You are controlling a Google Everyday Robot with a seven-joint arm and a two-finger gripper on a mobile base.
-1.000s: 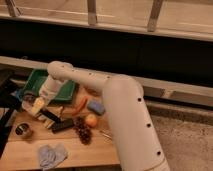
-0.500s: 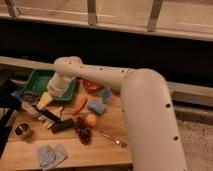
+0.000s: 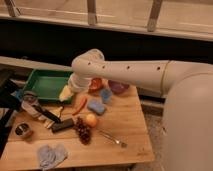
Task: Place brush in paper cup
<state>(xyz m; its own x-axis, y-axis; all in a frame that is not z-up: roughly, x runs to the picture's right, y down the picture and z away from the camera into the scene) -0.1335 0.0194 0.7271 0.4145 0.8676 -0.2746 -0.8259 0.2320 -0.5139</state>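
Roughly, one paper cup (image 3: 30,102) stands well left of the gripper (image 3: 65,93), with one brush (image 3: 47,116) lying slanted just beside it, below-left of the gripper. The gripper hangs at the green tray's (image 3: 45,75) right front corner, and whether it grips anything can't be told. A blue sponge and a blue cup lie just right of it.

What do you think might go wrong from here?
The gripper hangs by the green tray, apart from the brush, which lies beside a similar black block: a mistaken grasp is possible. The paper cup stands near the table's left edge; the long brush may tip it.
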